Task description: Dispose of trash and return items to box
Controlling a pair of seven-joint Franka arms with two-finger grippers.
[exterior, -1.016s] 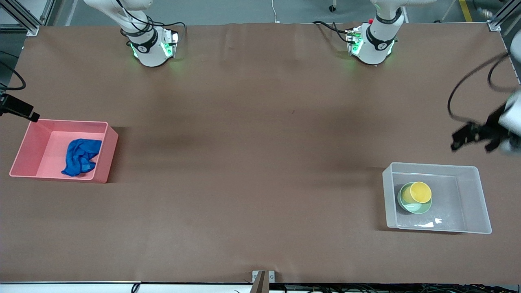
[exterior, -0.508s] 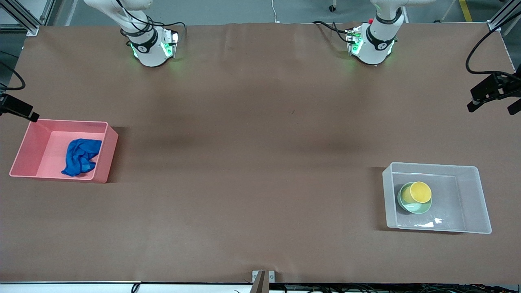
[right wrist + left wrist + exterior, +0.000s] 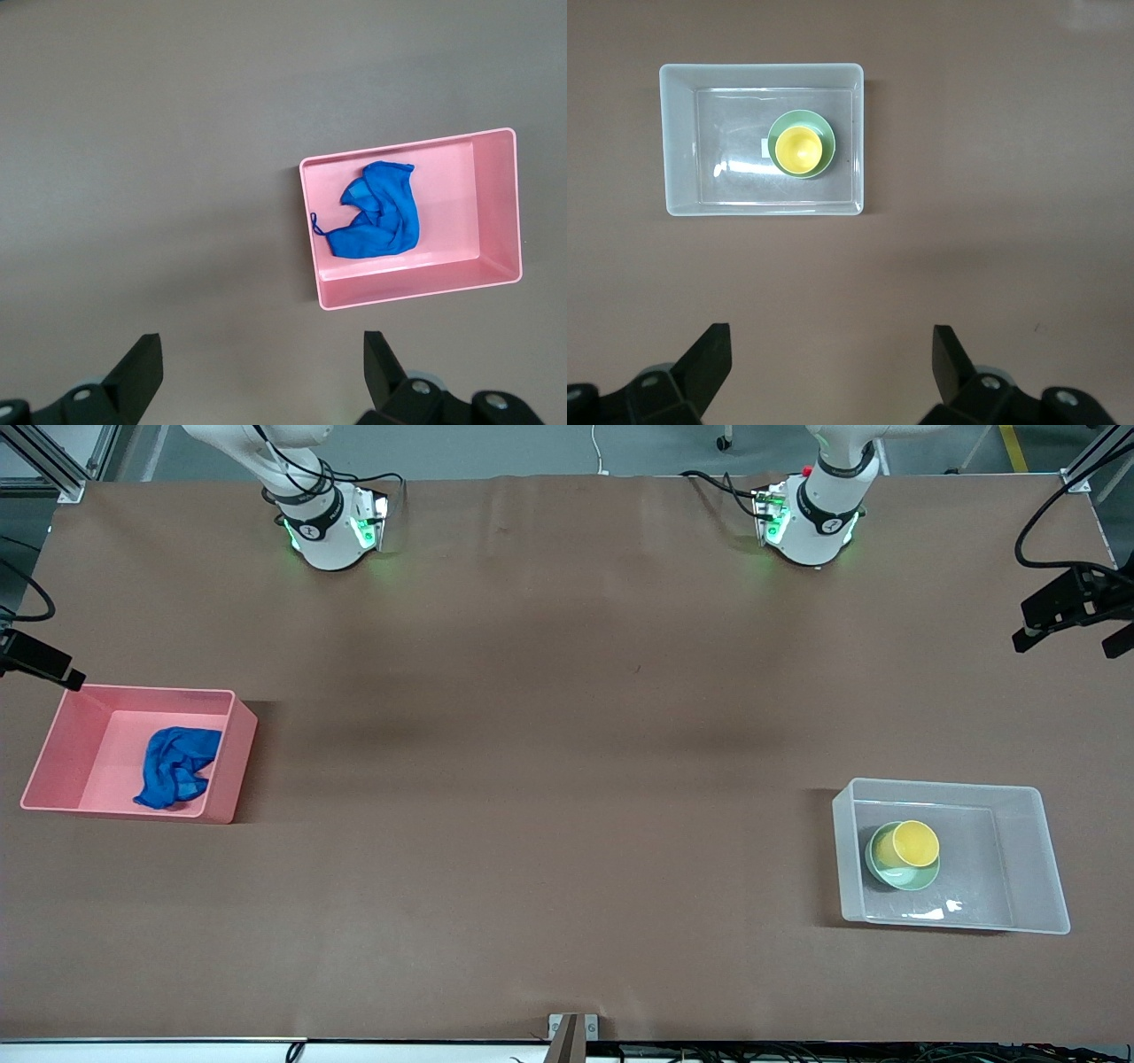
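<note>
The blue rag lies inside the pink bin at the right arm's end of the table; both show in the right wrist view, rag and bin. The yellow cup stands in the mint-green bowl inside the clear box at the left arm's end. In the left wrist view I see the cup, bowl and box. My left gripper is open and empty, high over bare table beside the box. My right gripper is open and empty, high over bare table beside the pink bin.
The brown table stretches between the two bins. Both arm bases stand along its edge farthest from the front camera. A small metal bracket sits at the edge nearest that camera.
My left gripper has lifted and drawn away from the clear box toward the table's end, then nearly stopped. The right arm, the bins and their contents have not moved.
</note>
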